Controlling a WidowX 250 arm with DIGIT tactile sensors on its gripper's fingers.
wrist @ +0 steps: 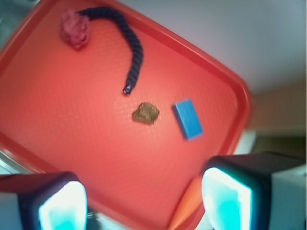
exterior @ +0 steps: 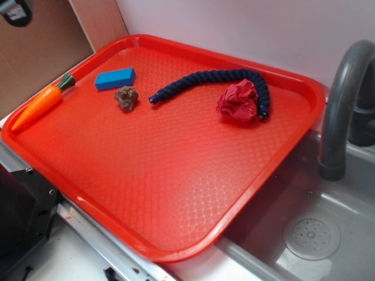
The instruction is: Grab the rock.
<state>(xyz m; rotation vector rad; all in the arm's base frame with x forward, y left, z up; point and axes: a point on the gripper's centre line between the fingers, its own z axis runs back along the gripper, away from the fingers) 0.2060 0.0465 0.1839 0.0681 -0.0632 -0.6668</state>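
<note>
**Rock untouched on tray; gripper spread and empty**

The rock is seen in the upper left of the exterior view, resting on the red tray. It is a small, lumpy, brown-grey piece. A blue block lies just above and left of it, near but not touching. The open end of a dark blue rope is found just right of the rock, with a small gap between them. The rope is curved across the upper centre of the frame and bent down around a red paper ball, which it touches. A toy carrot is laid along the tray's left rim. A grey sink with a tap is noted at right.

In the wrist view, the rock is placed near centre frame, with the block to its right and the rope end to its upper left. The paper ball appears at upper left. The picture is blurred.

The gripper is seen in the wrist view, along the lower edge. Its 2 fingers are held wide apart with nothing held between them. No contact with the rock is observed; it lies well apart from the fingertips, towards the upper part of the frame.
</note>
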